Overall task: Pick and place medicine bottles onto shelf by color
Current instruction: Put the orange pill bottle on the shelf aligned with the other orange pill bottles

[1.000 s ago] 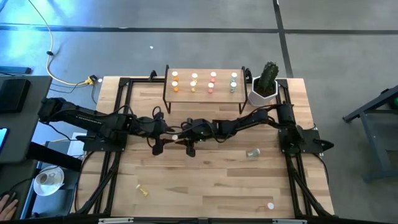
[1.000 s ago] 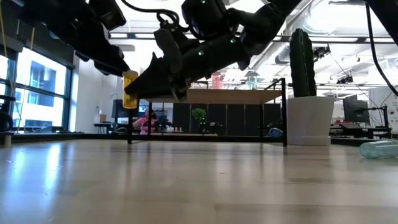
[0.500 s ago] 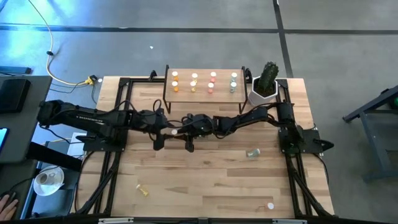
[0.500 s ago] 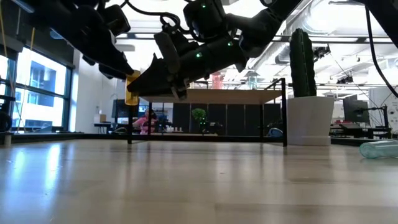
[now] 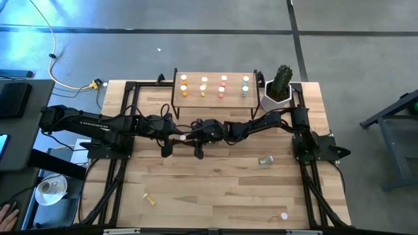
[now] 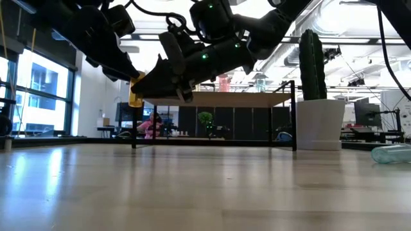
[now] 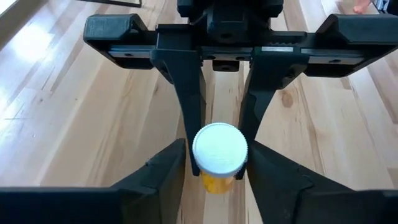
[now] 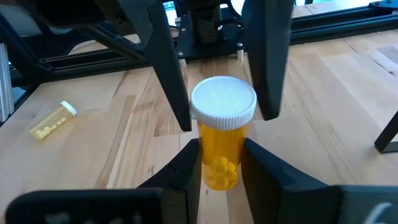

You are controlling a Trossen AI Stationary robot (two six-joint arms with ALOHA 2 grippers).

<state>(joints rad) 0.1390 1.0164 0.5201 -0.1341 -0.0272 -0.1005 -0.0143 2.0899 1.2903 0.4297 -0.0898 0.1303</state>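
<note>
High view – meeting point: left gripper (image 5: 175, 138) and right gripper (image 5: 189, 136) face each other above the middle of the tabletop (image 5: 222, 189), just in front of the shelf (image 5: 214, 76); a white cap shows between them.
High view – shelf: four colour columns of bottles stand on it, orange, yellow, pink and green from left to right.
High view – strays: a yellow bottle (image 5: 150, 200) and a green bottle (image 5: 265, 160) lie on the tabletop, well apart; a third small one (image 5: 283, 215) lies near the front right corner.
Low view – carried bottle: the yellow-orange bottle (image 6: 135, 91) hangs clear of the tabletop, between the two dark arms.
Left wrist view – left fingers: they sit just beside the white cap (image 7: 219, 148), either side of it; I cannot tell whether they press it.
Right wrist view – right fingers: closed on the lower body of the bottle, cap up, upright.
Right wrist view – far fingers: the other arm's fingers flank the cap from above.
Risk – handover: if the right fingers let go before the left ones truly clamp the cap, the bottle would likely drop and roll.
Risk – tug: both holding while one arm pulls could tilt or twist the bottle out.
Risk – cap grip: the round cap gives little purchase.
Risk – colour: yellow and orange columns are neighbours, so misplacement looks easy.
</note>
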